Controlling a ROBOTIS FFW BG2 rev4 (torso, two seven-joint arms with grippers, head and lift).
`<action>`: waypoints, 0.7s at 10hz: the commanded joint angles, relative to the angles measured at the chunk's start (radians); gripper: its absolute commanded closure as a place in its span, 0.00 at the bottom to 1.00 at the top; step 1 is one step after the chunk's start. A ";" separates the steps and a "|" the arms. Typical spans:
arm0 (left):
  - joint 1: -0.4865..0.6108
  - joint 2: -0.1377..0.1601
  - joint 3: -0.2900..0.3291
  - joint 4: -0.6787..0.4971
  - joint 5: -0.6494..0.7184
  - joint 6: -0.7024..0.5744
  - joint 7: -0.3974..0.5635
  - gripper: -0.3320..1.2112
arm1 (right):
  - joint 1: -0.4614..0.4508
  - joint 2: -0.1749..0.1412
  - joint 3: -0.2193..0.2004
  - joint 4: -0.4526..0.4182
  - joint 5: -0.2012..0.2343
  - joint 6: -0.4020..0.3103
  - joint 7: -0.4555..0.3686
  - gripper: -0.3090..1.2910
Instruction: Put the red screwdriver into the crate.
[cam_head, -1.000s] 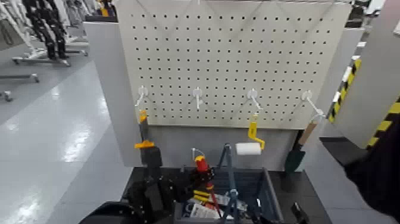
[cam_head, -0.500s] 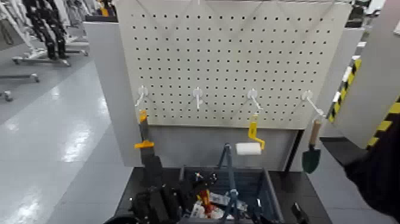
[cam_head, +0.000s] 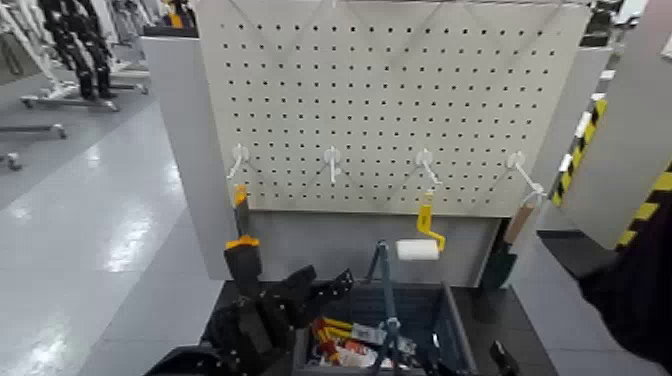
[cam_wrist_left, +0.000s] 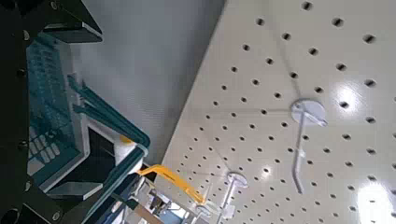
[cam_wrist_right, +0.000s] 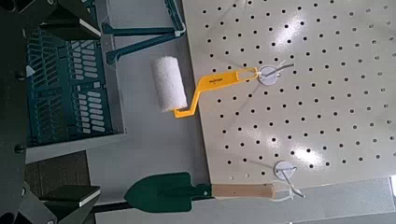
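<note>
The red screwdriver (cam_head: 324, 341) lies inside the crate (cam_head: 455, 322), among other red and yellow items at its left end. The crate is dark blue-grey, and its bail handle (cam_head: 385, 282) stands up. My left gripper (cam_head: 322, 283) hovers just above the crate's left end, open and empty. The left wrist view looks past the crate's ribbed wall (cam_wrist_left: 62, 86) up at the pegboard. My right gripper (cam_wrist_right: 42, 110) hangs by the crate's right side, its fingers (cam_wrist_right: 47, 13) spread with nothing between them.
A white pegboard (cam_head: 400, 100) with hooks stands behind the crate. An orange-handled scraper (cam_head: 240, 222) hangs at the left, a yellow-handled paint roller (cam_head: 422, 238) in the middle and a green trowel (cam_wrist_right: 177, 191) at the right. Open floor lies to the left.
My left gripper has opened and let go of the red screwdriver, which dropped into the crate. The gripper has since risen a little. The trowel swings on its hook.
</note>
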 joint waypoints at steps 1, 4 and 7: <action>0.032 0.003 0.032 -0.076 -0.134 -0.040 0.022 0.32 | 0.001 0.001 -0.002 -0.001 -0.002 -0.004 0.000 0.28; 0.118 -0.001 0.092 -0.159 -0.303 -0.108 0.088 0.27 | 0.003 0.003 -0.005 -0.001 -0.003 -0.007 0.003 0.28; 0.198 -0.021 0.158 -0.185 -0.413 -0.189 0.111 0.27 | 0.004 0.003 -0.008 -0.001 -0.005 -0.015 0.009 0.28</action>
